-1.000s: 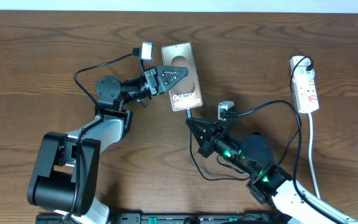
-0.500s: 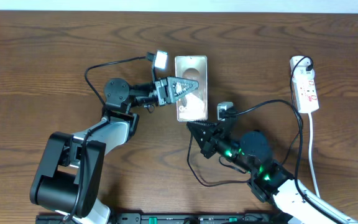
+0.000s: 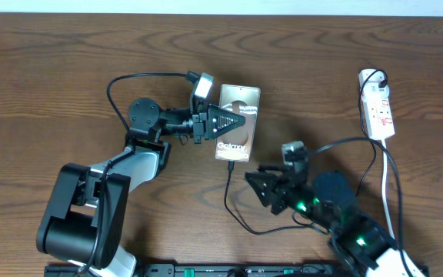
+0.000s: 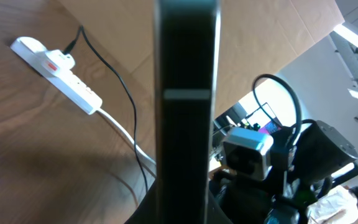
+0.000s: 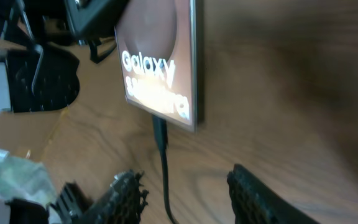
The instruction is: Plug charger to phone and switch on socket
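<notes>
The phone (image 3: 233, 148) is held off the table by my left gripper (image 3: 237, 120), which is shut on it; its screen with the "Galaxy" lettering faces up. In the left wrist view the phone (image 4: 187, 112) shows edge-on as a dark upright bar. The charger cable (image 3: 228, 185) runs up to the phone's lower edge, and its plug tip (image 5: 159, 132) sits in that edge. My right gripper (image 3: 258, 189) is open and empty just below and right of the phone, with its fingers (image 5: 127, 196) on either side of the cable. The socket (image 3: 378, 104) lies at the far right.
The black cable loops along the table's front (image 3: 260, 228) and runs up to the socket's top end (image 3: 373, 77). The socket's white cord (image 3: 387, 185) trails down the right side. The socket also shows in the left wrist view (image 4: 58, 65).
My left gripper has carried the phone right and tilted it. My right gripper has opened, let go of the plug at the phone's edge, and drawn back down and right.
</notes>
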Tool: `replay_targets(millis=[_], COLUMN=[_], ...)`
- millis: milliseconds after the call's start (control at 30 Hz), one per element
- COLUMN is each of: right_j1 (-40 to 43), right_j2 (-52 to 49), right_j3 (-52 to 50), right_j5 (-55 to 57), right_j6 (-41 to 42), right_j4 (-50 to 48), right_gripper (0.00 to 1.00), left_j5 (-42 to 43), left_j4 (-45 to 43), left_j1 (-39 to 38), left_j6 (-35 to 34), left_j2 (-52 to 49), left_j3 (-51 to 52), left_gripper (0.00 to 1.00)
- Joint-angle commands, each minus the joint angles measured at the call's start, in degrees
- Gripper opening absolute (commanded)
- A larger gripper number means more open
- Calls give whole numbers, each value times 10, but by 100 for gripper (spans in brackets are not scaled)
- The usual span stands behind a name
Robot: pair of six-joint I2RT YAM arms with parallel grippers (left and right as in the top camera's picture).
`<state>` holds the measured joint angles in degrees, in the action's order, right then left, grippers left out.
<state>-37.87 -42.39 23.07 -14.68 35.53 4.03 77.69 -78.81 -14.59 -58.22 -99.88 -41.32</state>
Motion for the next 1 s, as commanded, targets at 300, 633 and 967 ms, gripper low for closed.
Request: replay_targets(millis=[300,633,967], right_j1=[-170,-226,-222], right_j2=[-50,-269,-286], right_j3=[12,13,17], right_j5=[323,420,448], right_j6=[-9,-6,-7], right_j4=[-25,-251,-279], right_gripper=[48,34,1], left_j5=[-130,-156,-119], left_j4=[47,85,85], left_j1=[4,-8,-8], left_j6=[70,96,95], left_j2=[5,5,5], left_j3=[0,0,0], left_gripper=[7,8,7])
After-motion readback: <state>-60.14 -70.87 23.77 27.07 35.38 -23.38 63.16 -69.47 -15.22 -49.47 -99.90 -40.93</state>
